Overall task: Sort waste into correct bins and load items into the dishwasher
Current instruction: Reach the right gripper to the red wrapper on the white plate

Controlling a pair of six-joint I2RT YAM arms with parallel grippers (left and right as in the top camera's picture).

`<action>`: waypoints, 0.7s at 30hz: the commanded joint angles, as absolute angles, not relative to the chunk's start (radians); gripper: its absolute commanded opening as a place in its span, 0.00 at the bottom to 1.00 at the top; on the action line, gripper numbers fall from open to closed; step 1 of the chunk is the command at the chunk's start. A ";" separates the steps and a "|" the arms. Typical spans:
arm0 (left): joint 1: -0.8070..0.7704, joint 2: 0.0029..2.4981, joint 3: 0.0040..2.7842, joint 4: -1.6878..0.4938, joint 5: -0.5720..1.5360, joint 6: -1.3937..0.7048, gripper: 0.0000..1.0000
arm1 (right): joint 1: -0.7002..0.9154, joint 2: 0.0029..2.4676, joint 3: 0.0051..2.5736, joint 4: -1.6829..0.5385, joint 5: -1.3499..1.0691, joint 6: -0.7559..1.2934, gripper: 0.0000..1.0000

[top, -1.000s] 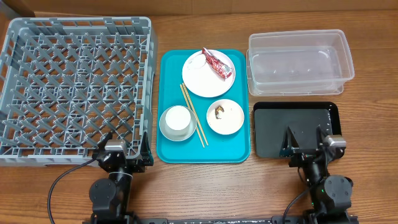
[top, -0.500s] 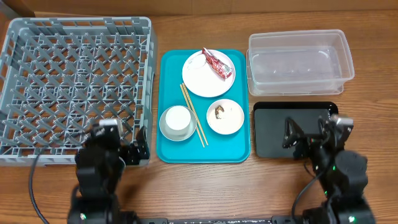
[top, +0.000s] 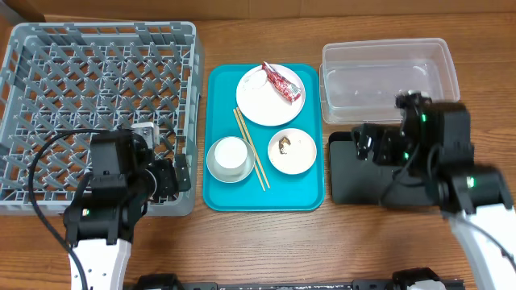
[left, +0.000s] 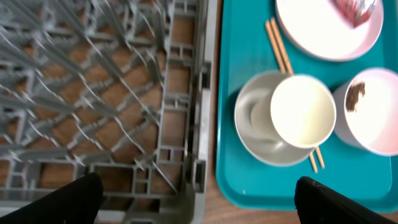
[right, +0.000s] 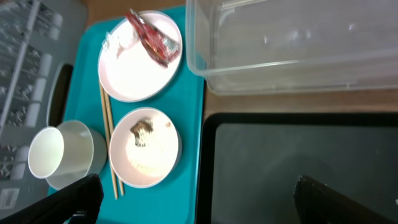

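Observation:
The grey dish rack (top: 97,105) stands at the left. On the teal tray (top: 266,193) lie a white plate (top: 270,101) with the red wrapper (top: 281,81) and white tissue (top: 254,80), two chopsticks (top: 251,149), a white cup (top: 230,153) inside the grey metal bowl (top: 216,169), and a small white bowl (top: 297,155) with a brown scrap (top: 284,145). My left gripper (top: 173,177) is open and empty over the rack's near right corner (left: 186,143). My right gripper (top: 372,147) is open and empty over the left edge of the black tray (top: 355,181). The clear tub (top: 389,80) is empty.
The left wrist view shows the cup (left: 303,111) in the metal bowl (left: 252,127) right of the rack wall. The right wrist view shows the small bowl (right: 152,155), the plate (right: 137,68), the tub (right: 292,37) and the black tray (right: 298,168). The wooden table (top: 258,242) lies in front.
Both arms have lifted from the table's near edge and moved away from it: the left over the rack's near right corner, the right over the black tray. The objects have not moved.

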State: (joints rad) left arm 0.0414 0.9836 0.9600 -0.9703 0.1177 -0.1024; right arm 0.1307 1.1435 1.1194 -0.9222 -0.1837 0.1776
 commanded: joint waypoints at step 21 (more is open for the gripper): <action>0.046 1.000 0.989 -0.988 0.169 -0.109 1.00 | 0.164 1.289 1.300 -0.825 -0.293 0.148 1.00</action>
State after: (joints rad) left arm 0.0414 1.0027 0.9611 -0.9951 0.1612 -0.1028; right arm 0.1383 1.2728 1.2484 -0.8246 -0.2756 0.1707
